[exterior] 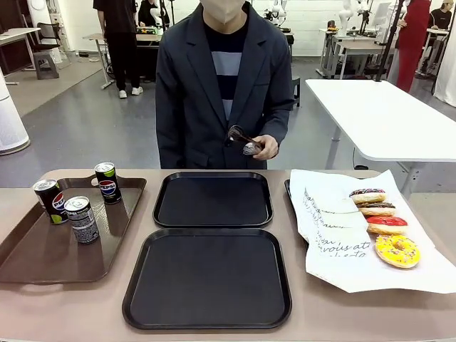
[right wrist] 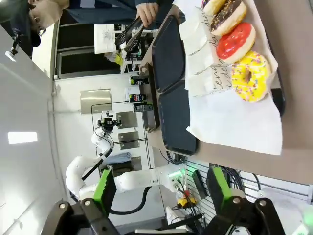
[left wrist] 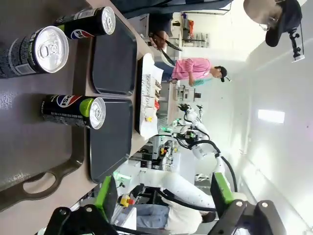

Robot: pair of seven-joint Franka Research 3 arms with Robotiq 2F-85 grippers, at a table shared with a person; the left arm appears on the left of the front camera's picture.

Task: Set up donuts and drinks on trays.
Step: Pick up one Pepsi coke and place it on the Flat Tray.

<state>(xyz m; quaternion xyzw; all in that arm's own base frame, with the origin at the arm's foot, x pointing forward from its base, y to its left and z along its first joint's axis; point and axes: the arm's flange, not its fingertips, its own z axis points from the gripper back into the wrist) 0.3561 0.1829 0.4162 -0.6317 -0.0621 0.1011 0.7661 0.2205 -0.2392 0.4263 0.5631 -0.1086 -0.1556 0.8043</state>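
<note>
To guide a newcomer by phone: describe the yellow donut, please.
On the robot's right lies a white paper sheet with black script, carrying four donuts in a row. Nearest the robot is the yellow-iced, sprinkled ring donut; no other is yellow.

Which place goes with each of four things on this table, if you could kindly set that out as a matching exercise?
Things:
1. yellow-iced donut
2. Pepsi can
3. tongs
4. near black tray

Places:
A. in the person's hand
B. standing on the brown tray
C. lying on the white paper
D. middle of the table, on the robot's side

Pairs: 1-C, 2-B, 3-A, 4-D
</note>
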